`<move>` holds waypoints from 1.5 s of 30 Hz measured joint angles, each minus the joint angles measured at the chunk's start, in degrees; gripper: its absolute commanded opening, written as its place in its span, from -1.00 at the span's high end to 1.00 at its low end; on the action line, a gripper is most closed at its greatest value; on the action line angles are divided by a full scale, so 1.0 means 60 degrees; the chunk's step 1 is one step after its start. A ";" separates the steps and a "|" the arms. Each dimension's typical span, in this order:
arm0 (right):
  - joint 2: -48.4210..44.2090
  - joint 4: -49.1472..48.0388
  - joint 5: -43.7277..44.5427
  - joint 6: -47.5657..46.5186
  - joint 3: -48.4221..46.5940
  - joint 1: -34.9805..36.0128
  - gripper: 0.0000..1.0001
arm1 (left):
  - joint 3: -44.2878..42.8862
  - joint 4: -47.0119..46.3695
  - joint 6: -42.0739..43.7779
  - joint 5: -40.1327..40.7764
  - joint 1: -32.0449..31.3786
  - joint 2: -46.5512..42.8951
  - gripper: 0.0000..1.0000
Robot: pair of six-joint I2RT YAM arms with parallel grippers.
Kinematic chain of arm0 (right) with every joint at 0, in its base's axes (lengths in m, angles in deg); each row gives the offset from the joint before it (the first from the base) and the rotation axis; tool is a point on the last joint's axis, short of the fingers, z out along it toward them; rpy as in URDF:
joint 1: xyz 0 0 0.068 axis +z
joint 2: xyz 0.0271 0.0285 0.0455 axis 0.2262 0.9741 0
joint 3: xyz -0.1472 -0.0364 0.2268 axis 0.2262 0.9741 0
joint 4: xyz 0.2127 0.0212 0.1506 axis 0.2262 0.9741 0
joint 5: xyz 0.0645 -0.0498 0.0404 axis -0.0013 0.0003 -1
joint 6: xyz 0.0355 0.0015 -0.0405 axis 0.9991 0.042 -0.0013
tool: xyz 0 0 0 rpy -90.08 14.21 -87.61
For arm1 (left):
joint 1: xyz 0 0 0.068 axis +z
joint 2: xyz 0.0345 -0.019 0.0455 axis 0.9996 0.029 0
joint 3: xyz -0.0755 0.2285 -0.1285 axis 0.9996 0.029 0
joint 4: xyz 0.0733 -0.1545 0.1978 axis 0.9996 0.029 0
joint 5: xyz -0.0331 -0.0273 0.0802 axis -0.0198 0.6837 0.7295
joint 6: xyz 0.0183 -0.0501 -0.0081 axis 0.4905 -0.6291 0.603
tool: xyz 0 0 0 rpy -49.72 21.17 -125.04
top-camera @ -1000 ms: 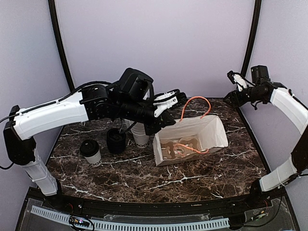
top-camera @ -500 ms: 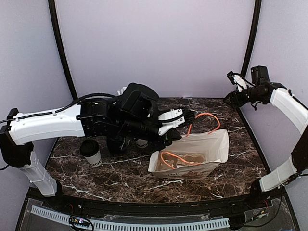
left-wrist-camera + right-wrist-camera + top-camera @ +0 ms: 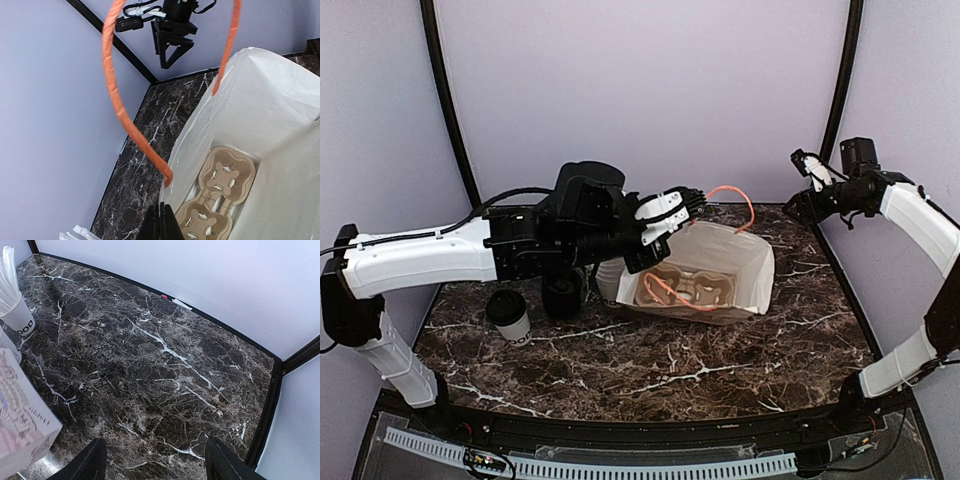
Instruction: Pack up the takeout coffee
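Top external — white bag (image 3: pixel 745 268), cup carrier (image 3: pixel 686 289) inside, left claw (image 3: pixel 698 197) tight on its rim; right claw (image 3: pixel 157 462) agape.

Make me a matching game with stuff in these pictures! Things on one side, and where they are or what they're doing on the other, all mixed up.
Things:
1. takeout coffee
2. cardboard cup tray
3. left gripper
4. right gripper

Places and states:
A. open, up in the air
B. shut on the rim of the bag
C. standing on the table, lid on
D. lying inside the bag

Pairs: 1-C, 2-D, 3-B, 4-A
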 measured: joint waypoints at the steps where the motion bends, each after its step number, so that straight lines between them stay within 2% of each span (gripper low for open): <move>1: 0.0000 0.0000 0.0000 0.0000 0.0004 0.0000 -0.37 | 0.0000 -0.0160 0.0076 0.0022 0.0138 0.0051 1.00; 6: 0.0076 -0.0004 -0.0004 0.0000 0.0036 0.0000 -0.37 | 0.0000 -0.0528 0.0255 0.0106 0.0630 0.0441 1.00; 13: 0.0492 0.0000 -0.0051 0.0000 0.0036 0.0000 -0.37 | 0.0211 -0.0484 0.0138 -0.0474 0.0627 0.0568 1.00; 24: 0.1140 0.0080 -0.0477 0.0000 -0.0091 0.0000 -0.37 | 0.0302 0.0488 -0.0885 -0.2393 0.0576 0.0368 1.00; 35: 0.1355 0.0219 -0.0699 -0.0007 -0.0211 0.0000 -0.37 | 0.0288 0.1239 -0.1432 -0.3177 0.0321 0.0361 1.00; 45: 0.1483 0.0382 -0.0871 -0.0051 -0.0437 0.0000 -0.37 | -0.1264 0.2069 -0.1657 -0.3322 0.0514 0.0787 1.00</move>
